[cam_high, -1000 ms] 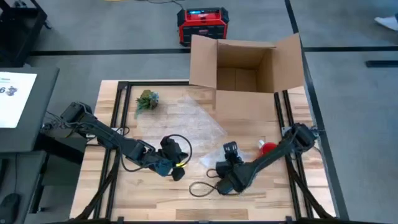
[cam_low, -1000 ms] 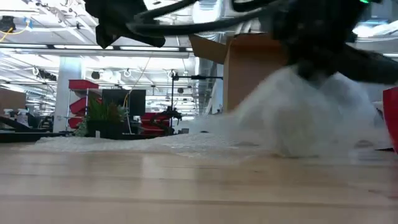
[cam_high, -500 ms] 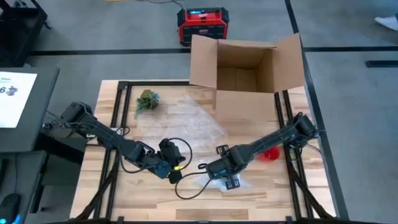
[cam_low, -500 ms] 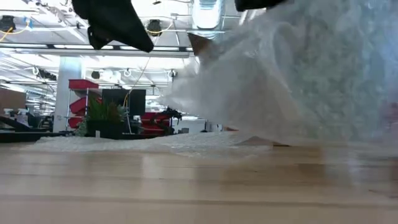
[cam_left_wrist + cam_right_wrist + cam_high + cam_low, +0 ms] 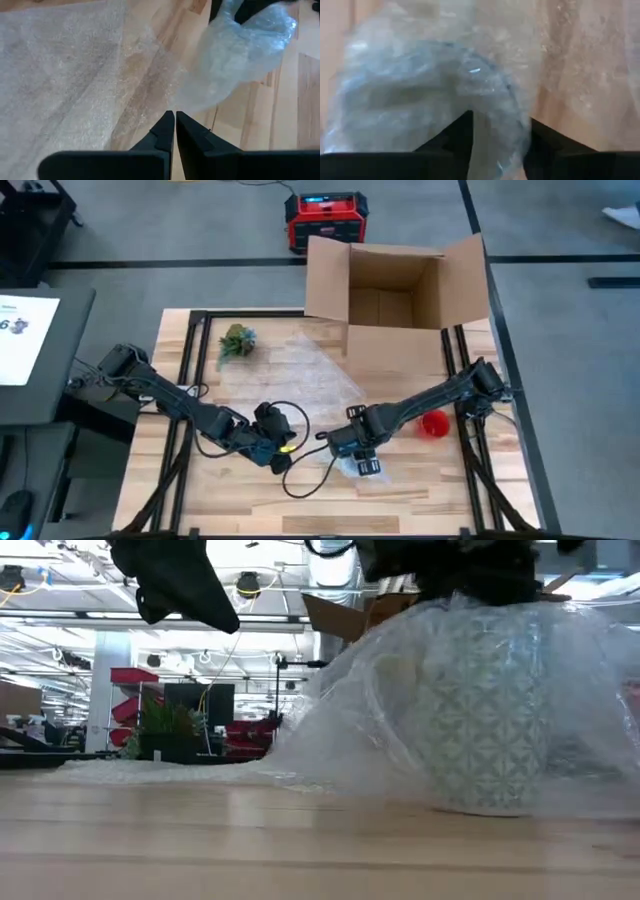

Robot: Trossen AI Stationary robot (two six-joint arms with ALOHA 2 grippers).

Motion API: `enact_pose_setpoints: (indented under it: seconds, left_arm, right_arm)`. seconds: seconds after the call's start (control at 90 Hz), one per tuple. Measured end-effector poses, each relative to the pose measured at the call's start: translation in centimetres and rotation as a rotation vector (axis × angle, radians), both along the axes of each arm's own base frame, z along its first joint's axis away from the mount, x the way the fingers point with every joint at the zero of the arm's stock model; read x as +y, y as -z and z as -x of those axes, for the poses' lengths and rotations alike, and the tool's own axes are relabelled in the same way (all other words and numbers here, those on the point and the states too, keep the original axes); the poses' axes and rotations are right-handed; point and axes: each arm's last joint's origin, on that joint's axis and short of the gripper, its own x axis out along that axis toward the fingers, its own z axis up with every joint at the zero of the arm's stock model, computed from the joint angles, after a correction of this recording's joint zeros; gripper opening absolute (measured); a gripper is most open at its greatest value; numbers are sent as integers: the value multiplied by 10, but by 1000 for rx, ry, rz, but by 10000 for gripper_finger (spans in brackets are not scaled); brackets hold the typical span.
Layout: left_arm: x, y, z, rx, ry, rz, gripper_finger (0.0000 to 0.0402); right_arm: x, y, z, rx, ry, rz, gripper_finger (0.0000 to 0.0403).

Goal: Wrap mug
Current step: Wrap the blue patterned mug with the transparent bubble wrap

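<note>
High view: the right gripper (image 5: 358,452) sits over the mug (image 5: 362,464), on the near side of the bubble wrap sheet (image 5: 290,370); the left gripper (image 5: 272,448) waits just beside the sheet's near corner; the cardboard box (image 5: 395,290) stands at the sheet's far side, a red cup (image 5: 433,423) beyond the mug from the sheet
Low view: the patterned mug (image 5: 485,710) stands upright on the table (image 5: 250,840), draped all over in clear wrap (image 5: 360,720) trailing back to the flat sheet
Left wrist view: left fingers (image 5: 165,132) pressed together, holding nothing, aimed at the sheet (image 5: 65,65) with the wrapped bundle (image 5: 240,50) past its edge
Right wrist view: right fingers (image 5: 462,131) parted around a fold of wrap (image 5: 420,85) over the mug; whether they pinch it I cannot tell
Doing it well: I judge the fold should be pulled snug over the mug while the left gripper pins the loose sheet, so the mug does not tip
</note>
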Motion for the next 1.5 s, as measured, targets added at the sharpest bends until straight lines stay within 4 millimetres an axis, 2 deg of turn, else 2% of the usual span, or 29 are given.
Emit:
enact_pose_setpoints:
  seconds: [0.233,0.333,0.433,0.544,0.633,0.733,0.844,0.922,1.033,1.189,1.344,1.5]
  left_arm:
    - [0,0,0,-2,-5,5,0]
    - [0,0,0,-3,-8,8,0]
    - [0,0,0,-7,-8,10,0]
    - [0,0,0,-11,-14,17,0]
    - [0,0,-1,-13,-19,22,0]
    - [0,0,0,-13,-20,21,0]
    - [0,0,-1,-14,-22,18,0]
    - [0,0,-1,-14,-24,18,0]
    - [1,0,-1,-14,-24,17,0]
    - [2,0,-1,-13,-23,13,0]
    - [2,0,-1,-12,-23,13,0]
    - [2,0,-1,-11,-22,12,0]
  right_arm:
    - [17,-48,7,-73,4,55,129]
    - [35,-61,11,-187,-11,31,124]
    - [51,-62,13,-247,-42,1,113]
    - [47,-46,14,-227,-2,11,86]
    - [36,-20,15,-168,50,23,53]
    - [31,8,17,-146,59,-44,14]
    - [27,36,22,-152,69,-102,6]
    - [20,46,25,-154,103,-105,6]
    - [16,49,26,-143,122,-99,1]
    - [19,33,22,-104,113,-70,1]
    - [23,-7,15,-87,111,-58,0]
    - [32,-37,11,-133,93,-79,0]
